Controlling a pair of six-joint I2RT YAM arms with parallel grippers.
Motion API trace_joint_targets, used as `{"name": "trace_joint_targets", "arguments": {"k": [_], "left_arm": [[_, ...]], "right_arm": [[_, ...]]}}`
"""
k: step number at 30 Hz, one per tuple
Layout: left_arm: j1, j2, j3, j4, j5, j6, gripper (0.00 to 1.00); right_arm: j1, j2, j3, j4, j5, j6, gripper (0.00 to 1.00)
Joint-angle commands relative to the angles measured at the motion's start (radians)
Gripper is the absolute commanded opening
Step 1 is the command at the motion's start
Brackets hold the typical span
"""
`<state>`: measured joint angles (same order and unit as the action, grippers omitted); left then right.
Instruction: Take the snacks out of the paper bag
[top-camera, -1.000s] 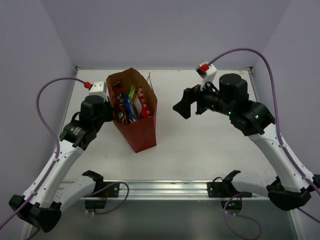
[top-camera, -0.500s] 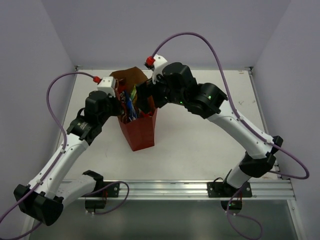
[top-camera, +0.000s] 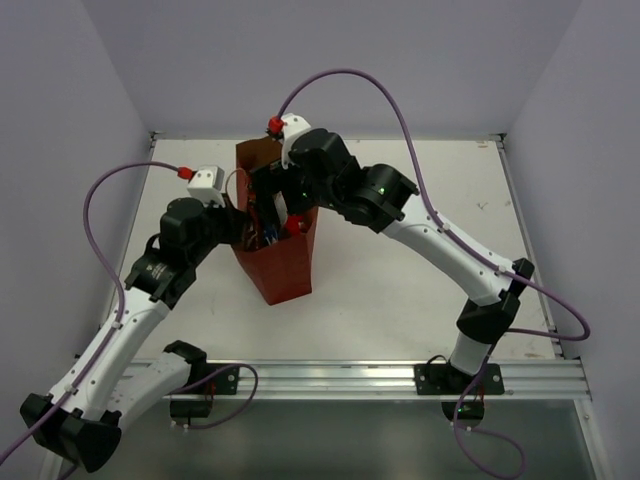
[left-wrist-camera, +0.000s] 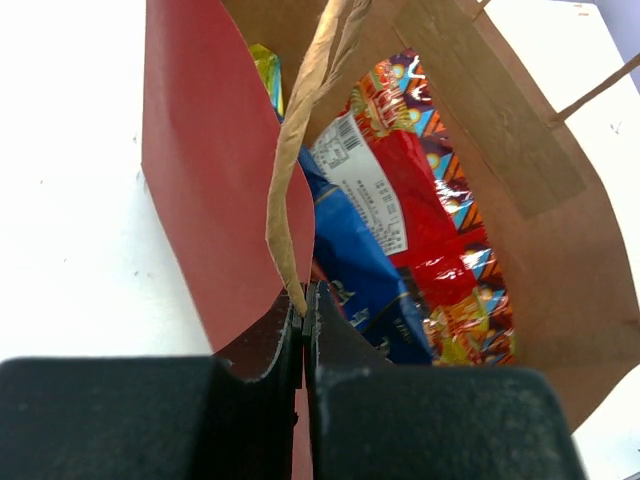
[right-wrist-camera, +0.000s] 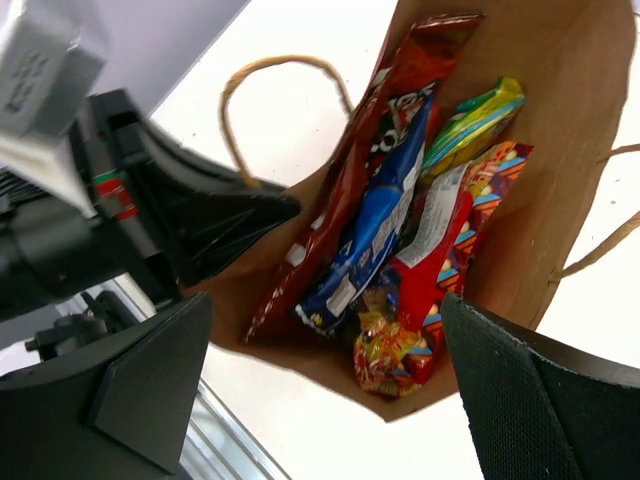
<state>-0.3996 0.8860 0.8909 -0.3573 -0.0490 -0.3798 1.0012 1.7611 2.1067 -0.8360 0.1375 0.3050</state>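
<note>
The paper bag (top-camera: 278, 268) stands upright left of the table's middle, red outside and brown inside. My left gripper (top-camera: 243, 226) is shut on its left rim (left-wrist-camera: 303, 300), right where a cord handle (left-wrist-camera: 300, 140) is fixed. My right gripper (top-camera: 279, 205) is open and hovers over the bag's mouth (right-wrist-camera: 330, 390), its fingers (right-wrist-camera: 130, 390) wide apart. The snacks stand on end inside: a blue packet (right-wrist-camera: 375, 230), a red chip bag (right-wrist-camera: 365, 150), a green-yellow packet (right-wrist-camera: 472, 118) and a red multicolour packet (right-wrist-camera: 450, 250). The blue packet (left-wrist-camera: 350, 260) and the red multicolour packet (left-wrist-camera: 430, 200) also show in the left wrist view.
The white table (top-camera: 400, 280) runs to a metal rail (top-camera: 340, 375) at the near edge. Purple walls close in the back and both sides. Purple cables arc over both arms. The left arm's body (right-wrist-camera: 150, 220) sits close beside the bag's rim.
My right arm has swung from the right side of the table to above the bag's mouth. My left gripper has stayed at the bag's left rim. The bag has shifted slightly.
</note>
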Motion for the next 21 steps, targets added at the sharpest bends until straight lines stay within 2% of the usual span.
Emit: {"name": "trace_joint_targets", "arguments": {"k": [1,5,10,12,16,19,21], "left_arm": [[-0.004,-0.054,0.003,-0.133,-0.014,-0.037,0.0],[-0.004,-0.053,0.036,-0.183,-0.077,-0.031,0.0],[-0.004,-0.033,0.048,-0.18,-0.087,-0.036,0.0],[-0.004,-0.035,0.048,-0.181,-0.094,-0.044,0.06],[-0.004,-0.047,0.046,-0.198,-0.127,-0.05,0.08],[-0.004,-0.05,0.055,-0.21,-0.137,-0.051,0.16],[-0.004,-0.051,0.06,-0.213,-0.143,-0.05,0.17]], "right_arm": [[0.004,0.037,0.065,0.032,0.05,0.028,0.99],[0.004,0.126,0.171,-0.029,0.065,0.048,0.97],[-0.01,0.166,0.164,-0.035,0.079,0.094,0.95],[-0.029,0.176,0.154,-0.035,0.065,0.109,0.94],[-0.041,0.193,0.113,-0.035,0.077,0.118,0.93],[-0.055,0.213,0.092,-0.035,0.07,0.138,0.92],[-0.061,0.225,0.082,-0.035,0.082,0.143,0.91]]}}
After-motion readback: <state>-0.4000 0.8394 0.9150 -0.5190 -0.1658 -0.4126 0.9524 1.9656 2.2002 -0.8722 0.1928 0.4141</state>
